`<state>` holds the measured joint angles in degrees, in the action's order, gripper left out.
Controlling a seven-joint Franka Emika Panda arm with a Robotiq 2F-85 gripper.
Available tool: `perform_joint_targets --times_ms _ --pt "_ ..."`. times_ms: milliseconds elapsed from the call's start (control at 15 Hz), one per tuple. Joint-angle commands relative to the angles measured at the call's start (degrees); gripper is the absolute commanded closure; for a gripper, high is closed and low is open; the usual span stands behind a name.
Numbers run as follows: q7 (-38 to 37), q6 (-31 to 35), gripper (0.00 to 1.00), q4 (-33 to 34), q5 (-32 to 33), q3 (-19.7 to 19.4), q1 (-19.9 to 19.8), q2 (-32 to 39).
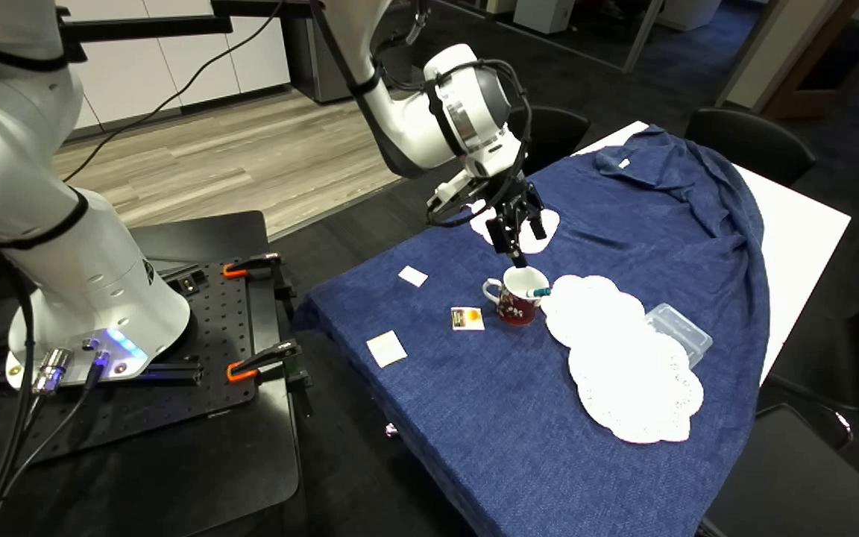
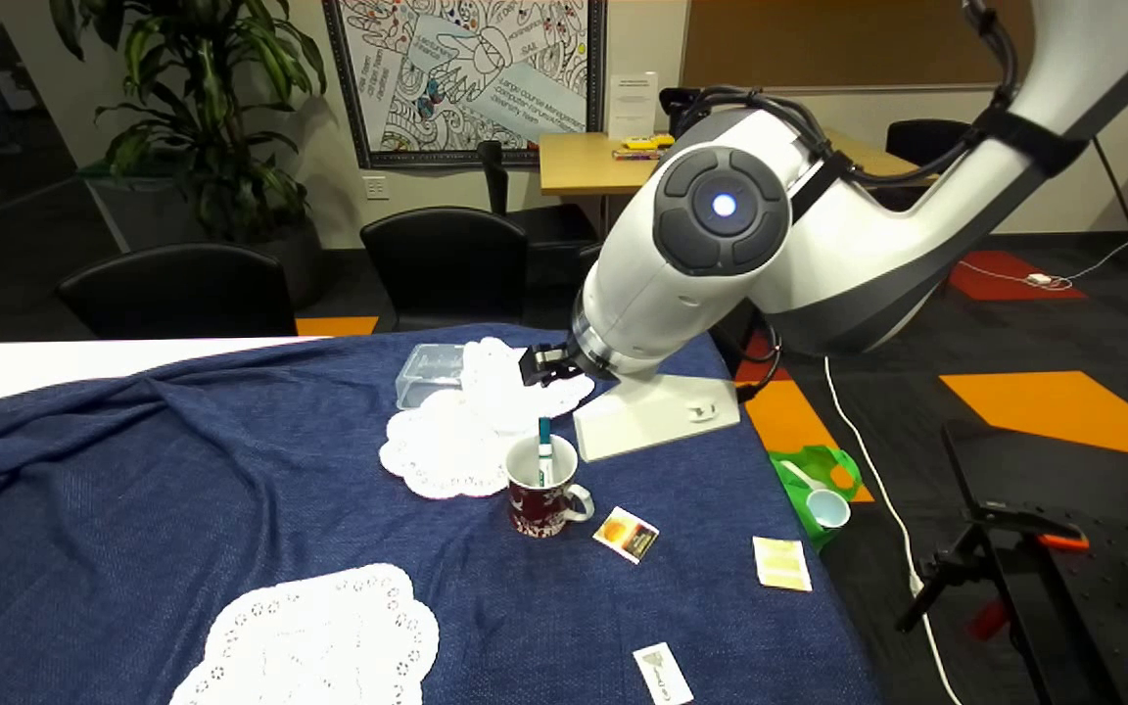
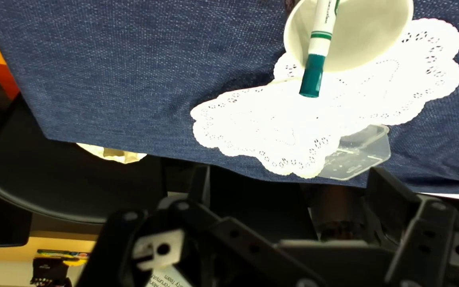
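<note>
The black two-fingered gripper (image 3: 295,185), jaws spread wide and empty, hangs near the red-and-white ceramic mug (image 2: 537,507) holding a teal-capped white marker (image 3: 319,46).

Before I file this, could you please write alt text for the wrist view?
A teal-capped marker leans in a mug, apart from the open, empty hand. Lacy white doilies and a clear plastic container lie on a blue cloth.

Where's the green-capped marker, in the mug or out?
In, partly: the marker sits inside the mug, whose wall hides its lower end in an exterior view; the cap juts out in all views.
</note>
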<state>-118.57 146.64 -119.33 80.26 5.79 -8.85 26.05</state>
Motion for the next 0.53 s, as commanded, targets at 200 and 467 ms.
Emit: perform_joint_targets --times_ms 200,467 --pt "0.61 2.26 0.00 2.36 -3.01 -4.62 3.69 3.45" --pt "-0.30 1.52 0.00 2.86 -2.95 -5.15 4.10 3.54"
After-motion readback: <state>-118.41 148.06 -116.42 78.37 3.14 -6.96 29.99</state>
